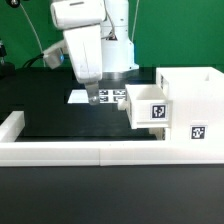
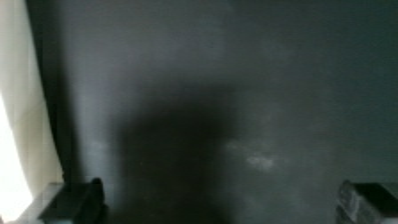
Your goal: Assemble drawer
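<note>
One casing (image 1: 190, 105), one visible tray (image 1: 150, 104)

A black counter (image 1: 50, 115) lies under the pincer (image 1: 97, 100). The marker board (image 1: 100, 96) lies flat on it directly behind the pincer. A long low white border rail (image 1: 70, 152) runs in front of the pincer, close beside it

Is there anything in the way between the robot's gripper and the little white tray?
Nothing visible. The gripper hangs over bare black table, and the tray, sticking out of the casing, lies toward the exterior view's right with open space between.
</note>
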{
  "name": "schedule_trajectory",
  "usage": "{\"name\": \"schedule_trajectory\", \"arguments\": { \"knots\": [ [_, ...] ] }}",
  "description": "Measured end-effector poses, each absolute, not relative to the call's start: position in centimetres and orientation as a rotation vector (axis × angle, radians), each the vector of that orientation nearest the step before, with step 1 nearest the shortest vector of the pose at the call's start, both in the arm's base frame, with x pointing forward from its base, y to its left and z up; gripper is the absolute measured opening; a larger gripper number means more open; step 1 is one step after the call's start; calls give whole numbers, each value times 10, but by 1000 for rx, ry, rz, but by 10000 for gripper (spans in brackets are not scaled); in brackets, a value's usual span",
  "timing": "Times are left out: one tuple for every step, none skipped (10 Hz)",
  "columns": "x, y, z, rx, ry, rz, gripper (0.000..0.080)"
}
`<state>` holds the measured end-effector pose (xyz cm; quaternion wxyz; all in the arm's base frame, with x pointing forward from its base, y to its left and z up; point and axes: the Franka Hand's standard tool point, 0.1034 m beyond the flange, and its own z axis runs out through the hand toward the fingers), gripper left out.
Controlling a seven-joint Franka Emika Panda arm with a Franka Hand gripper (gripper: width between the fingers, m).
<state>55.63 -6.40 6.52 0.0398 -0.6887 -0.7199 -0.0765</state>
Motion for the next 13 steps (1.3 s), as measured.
{"name": "schedule_trajectory", "arguments": {
  "knots": [
    [558, -57, 63, -2135, -2176, -241, 649],
    [558, -50, 62, -2141, -2162, -240, 649],
    [557, -44, 60, -2153, -2141, -237, 649],
    [556, -37, 59, -2177, -2108, -234, 649],
    [554, -29, 57, -2193, -2080, -227, 649],
    [552, -23, 56, -2201, -2065, -221, 649],
    [551, -18, 54, -2206, -2054, -217, 649],
    [550, -14, 52, -2204, -2050, -213, 649],
    [550, -10, 52, -2208, -2043, -211, 649],
    [550, -5, 52, -2216, -2031, -209, 649],
    [550, 0, 53, -2222, -2022, -209, 649],
    [551, 5, 53, -2232, -2007, -208, 649],
    [552, 11, 54, -2238, -1997, -209, 649]
  ]
}}
